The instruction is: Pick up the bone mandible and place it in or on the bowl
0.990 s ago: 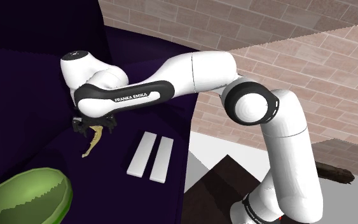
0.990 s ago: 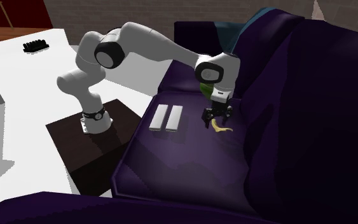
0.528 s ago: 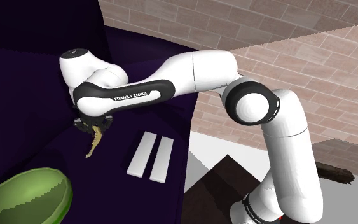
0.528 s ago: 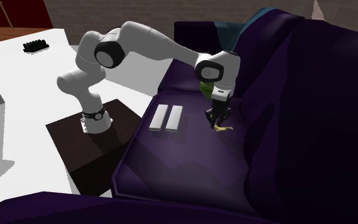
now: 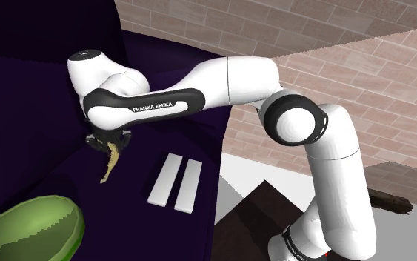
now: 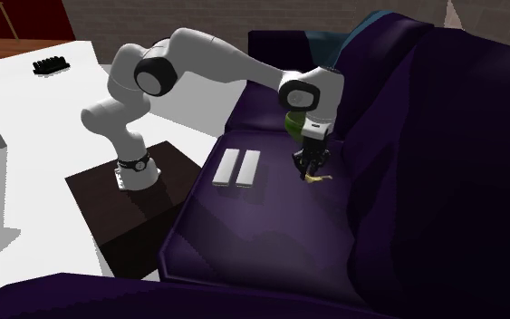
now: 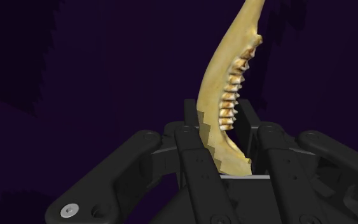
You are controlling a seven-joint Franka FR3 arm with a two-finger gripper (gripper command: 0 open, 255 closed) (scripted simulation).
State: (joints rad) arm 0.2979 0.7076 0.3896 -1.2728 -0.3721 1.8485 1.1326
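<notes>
On the seat of a dark purple sofa [image 6: 271, 217], the white arm [image 5: 229, 81] reached over from its dark stand [image 6: 121, 204]. In the shoulder view it rose from the lower right, bent at a round elbow, and stretched level toward that view's left. Its wrist was turned so the hand pointed straight down at the cushion.

The sofa's seat and back were the same deep purple. A brick wall [image 5: 332, 52] stood behind it in the shoulder view, and a white floor [image 6: 35, 136] lay beside the stand in the second exterior view. Two flat white bars [image 5: 166, 178] lay side by side on the seat, near the gripper. A green bowl [image 5: 21, 230] sat at the lower left corner of the shoulder view, well apart from the hand.

The black gripper [image 5: 109, 144] had its fingers [image 7: 193, 127] drawn in and pinching the thick end of a yellowish jawbone [image 7: 225, 83]. The bone's row of teeth showed between them in the wrist view. The bone stuck out sideways from the fingers over the cushion. Its thin end was close to the fabric, but whether it touched could not be told.
</notes>
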